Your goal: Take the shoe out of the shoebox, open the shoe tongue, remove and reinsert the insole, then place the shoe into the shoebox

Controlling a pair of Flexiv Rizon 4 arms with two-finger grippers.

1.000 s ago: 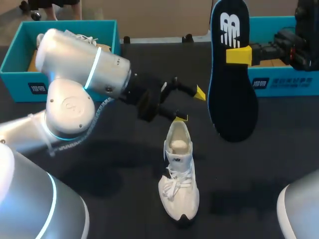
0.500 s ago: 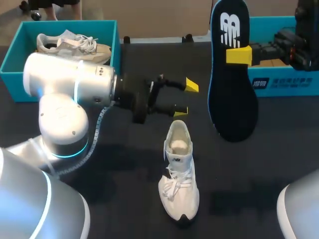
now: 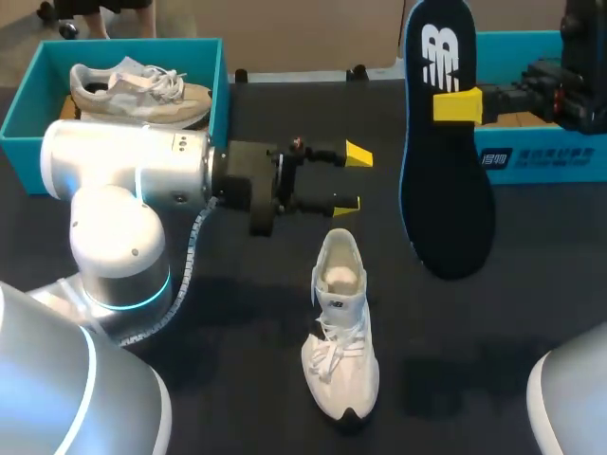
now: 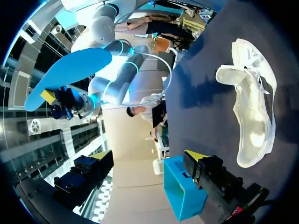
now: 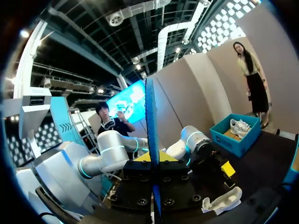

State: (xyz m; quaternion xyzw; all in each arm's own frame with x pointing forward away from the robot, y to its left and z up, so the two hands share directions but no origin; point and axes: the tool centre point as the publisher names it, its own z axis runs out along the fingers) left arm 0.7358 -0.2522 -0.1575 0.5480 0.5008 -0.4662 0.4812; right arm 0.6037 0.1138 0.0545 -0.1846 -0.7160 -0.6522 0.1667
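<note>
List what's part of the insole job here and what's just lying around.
Job: white shoe; dark insole, gripped by right end effector; left end effector, open near the shoe's heel.
Idle: tan shoe in left blue box. Right blue box: can't tell.

In the head view, the right shoebox [image 3: 550, 156] is partly hidden behind the insole [image 3: 446, 180] and cut off by the edge. Only one yellow fingertip [image 3: 459, 104] of the right gripper [image 3: 453, 106] is seen; the other is probably hidden behind the insole.

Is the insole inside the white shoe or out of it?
Out. The right gripper holds the dark insole in the air, apart from the white shoe.
</note>
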